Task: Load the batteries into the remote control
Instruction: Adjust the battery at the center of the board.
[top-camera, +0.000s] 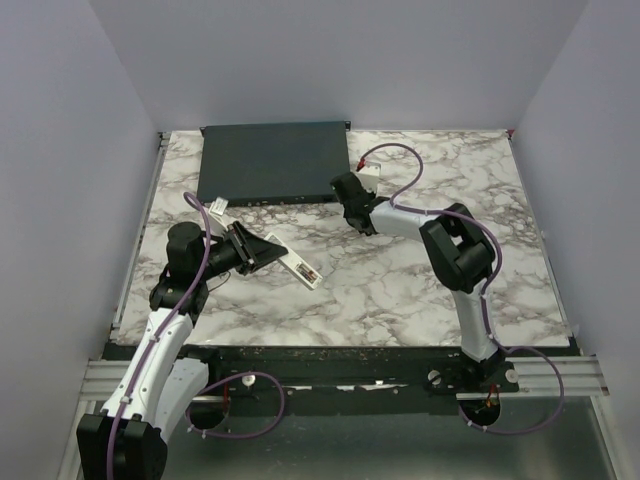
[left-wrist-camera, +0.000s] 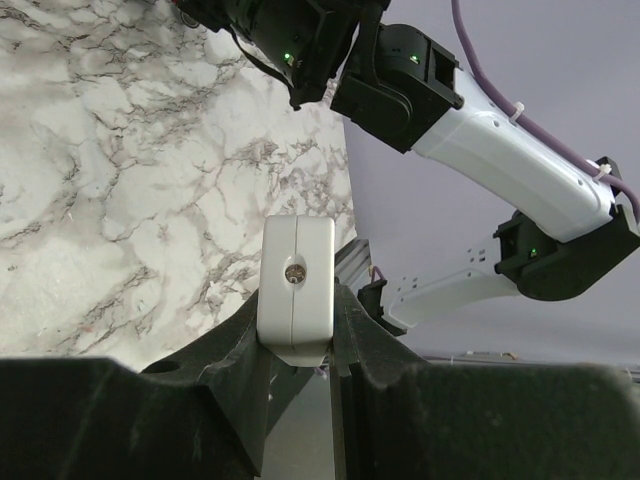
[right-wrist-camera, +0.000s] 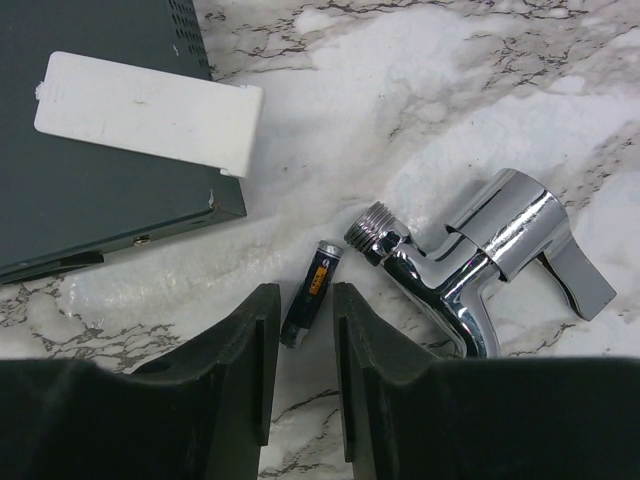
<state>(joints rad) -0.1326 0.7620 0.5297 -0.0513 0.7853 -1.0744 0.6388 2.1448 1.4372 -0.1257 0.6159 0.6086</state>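
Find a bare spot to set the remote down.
Bare marble: near centre, between remote control and right arm; also the far right corner. Crowded beside the grey box: battery, chrome tap.

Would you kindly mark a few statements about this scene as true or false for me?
1. The left gripper is shut on the slim white plastic remote control. True.
2. The flat white plastic back cover lies on the marble table. False: it rests on the large flat dark-grey box.
3. A small dark cylindrical battery lies between the right gripper's fingers. True.
4. The shiny chrome tap fitting sits on the dark-grey box. False: it lies on the table beside the battery.
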